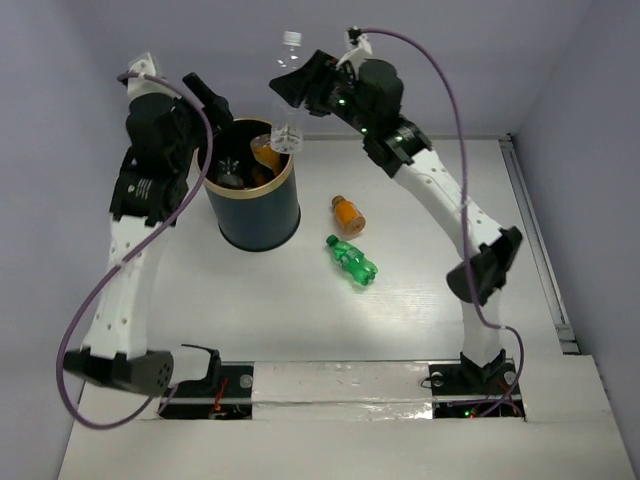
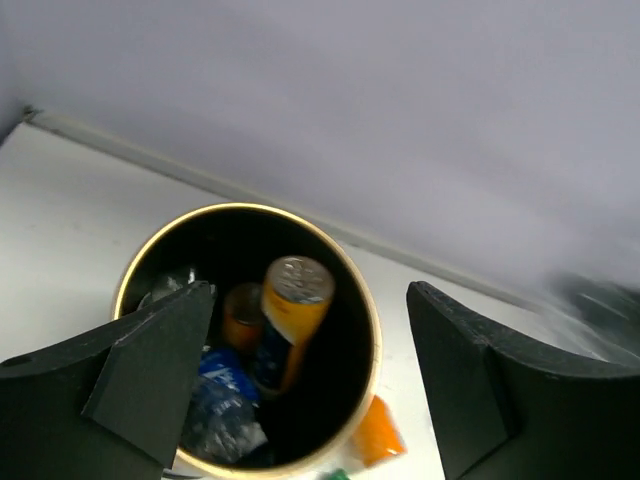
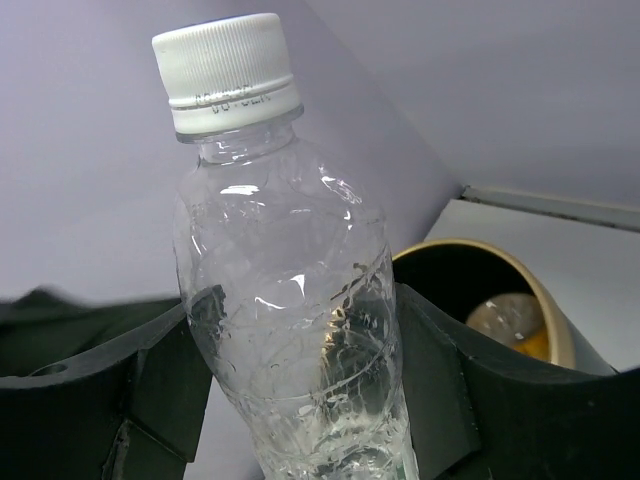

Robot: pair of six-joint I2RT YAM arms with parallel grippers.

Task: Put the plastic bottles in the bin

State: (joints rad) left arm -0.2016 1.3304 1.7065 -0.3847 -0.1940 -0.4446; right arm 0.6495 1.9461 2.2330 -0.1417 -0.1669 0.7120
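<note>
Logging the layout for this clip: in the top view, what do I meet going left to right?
left arm → bin → green bottle → right arm's elbow. Left out: the orange bottle, sharing the green one's column, and the clear bottle in the right gripper, overlapping the bin.

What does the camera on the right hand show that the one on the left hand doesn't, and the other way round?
Only the right wrist view shows the clear bottle, white cap up, gripped in the right hand. Only the left wrist view looks down into the bin, showing a crumpled blue-labelled bottle low inside it, a loose orange bottle lying outside on the table, and the left hand open and empty. Both views share the dark bin with its gold rim and an orange-filled bottle inside it.
</note>
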